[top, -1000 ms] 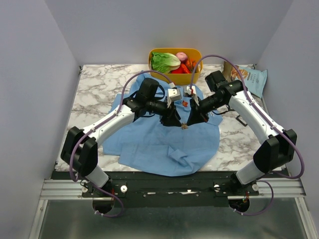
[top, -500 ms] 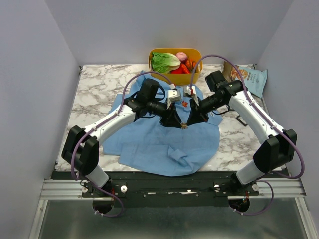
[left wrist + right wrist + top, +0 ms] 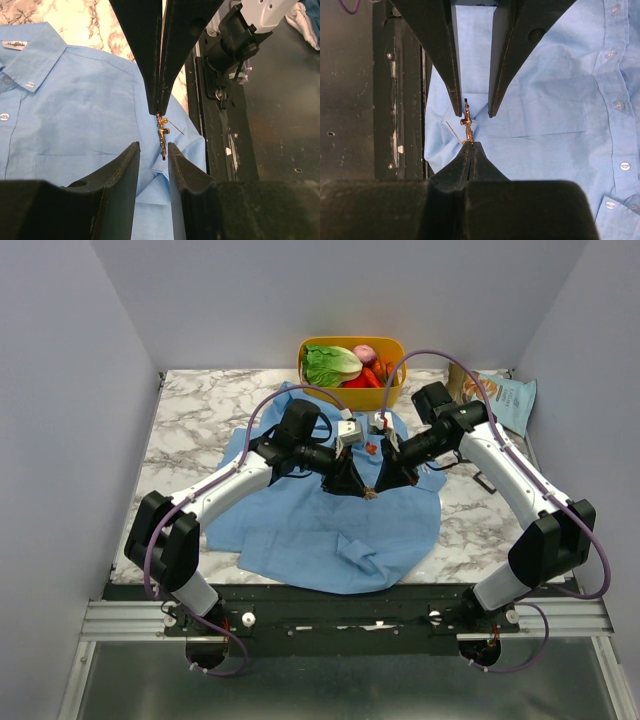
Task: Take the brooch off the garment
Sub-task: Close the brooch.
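Note:
The light-blue garment lies spread on the marble table, and also shows in the left wrist view and the right wrist view. The brooch is a tiny gold-tan piece with a thin pin sticking out sideways. My right gripper is shut on one end of the brooch and holds it well above the cloth. My left gripper is open, its fingertips either side of the other end of the brooch without touching it.
A red-orange flower ornament sits on the shirt near the collar. A yellow basket of vegetables stands at the back. A snack bag lies at the right edge. The black frame rail is near the shirt hem.
Almost nothing. My left gripper has edged slightly toward the brooch; the right gripper keeps the brooch in the same place.

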Robot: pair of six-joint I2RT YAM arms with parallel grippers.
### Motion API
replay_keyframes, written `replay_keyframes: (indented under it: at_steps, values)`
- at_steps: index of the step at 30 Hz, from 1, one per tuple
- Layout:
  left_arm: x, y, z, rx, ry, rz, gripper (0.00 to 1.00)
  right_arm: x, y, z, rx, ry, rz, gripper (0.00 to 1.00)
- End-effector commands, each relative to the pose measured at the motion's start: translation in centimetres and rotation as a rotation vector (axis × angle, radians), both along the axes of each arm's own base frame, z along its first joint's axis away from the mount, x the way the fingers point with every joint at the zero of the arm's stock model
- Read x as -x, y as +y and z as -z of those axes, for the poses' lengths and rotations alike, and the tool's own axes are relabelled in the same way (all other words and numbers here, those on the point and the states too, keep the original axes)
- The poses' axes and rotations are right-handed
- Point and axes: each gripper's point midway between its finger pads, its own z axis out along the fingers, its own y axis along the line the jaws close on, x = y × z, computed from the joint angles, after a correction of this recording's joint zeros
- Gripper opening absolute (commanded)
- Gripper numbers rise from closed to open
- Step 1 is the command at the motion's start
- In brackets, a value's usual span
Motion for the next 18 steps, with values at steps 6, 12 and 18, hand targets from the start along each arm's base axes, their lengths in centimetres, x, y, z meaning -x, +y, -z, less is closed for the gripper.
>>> replay_keyframes:
  at_steps: [6, 12, 18]
  values:
    - [0.30, -0.24, 0.32, 0.014, 0.025, 0.012, 0.31, -0.19, 0.45, -0.30, -0.026, 0.010, -0.002, 0.01]
    - [0.67, -0.24, 0.06, 0.025, 0.037, 0.029, 0.30, -0.42, 0.52, 0.10, -0.020, 0.021, 0.004, 0.01]
    - [0.83, -0.28, 0.07, 0.030, 0.038, 0.037, 0.18, -0.51, 0.61, 0.09, -0.022, 0.026, 0.006, 0.01]
